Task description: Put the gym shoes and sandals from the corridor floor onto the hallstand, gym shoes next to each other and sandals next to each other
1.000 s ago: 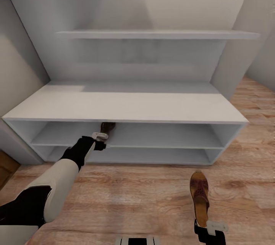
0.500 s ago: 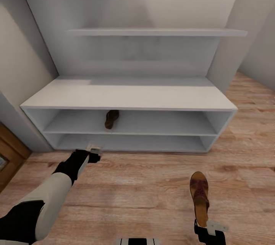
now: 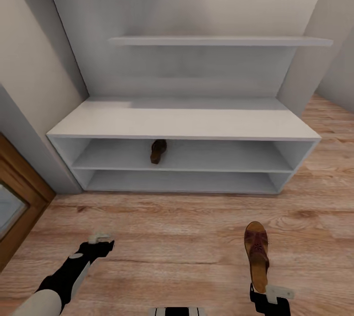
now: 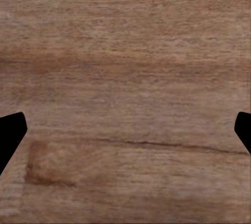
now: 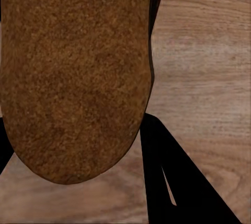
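Note:
One dark brown sandal (image 3: 158, 151) lies on the upper open shelf of the white hallstand (image 3: 182, 124), left of centre. My left gripper (image 3: 101, 242) hovers low over the corridor floor (image 3: 172, 237), well in front of the rack. It is open and empty, and the left wrist view has its fingertips (image 4: 10, 132) wide apart over bare planks. My right gripper (image 3: 266, 291) is shut on the heel of the second sandal (image 3: 256, 252), which points toward the rack above the floor. Its tan footbed (image 5: 73, 67) spreads across the right wrist view beside one finger (image 5: 167, 177). The gym shoes are out of view.
A floating shelf (image 3: 216, 40) runs across the back panel above the bench top. At the left, a wooden frame with a glass pane (image 3: 17, 198) leans at the wall. A wall closes in on the left side of the rack only. Open floor lies between me and the rack.
My left gripper has pulled out of the upper shelf, back and down toward the floor, leaving the sandal there. The head view has shifted. The right gripper still holds its sandal.

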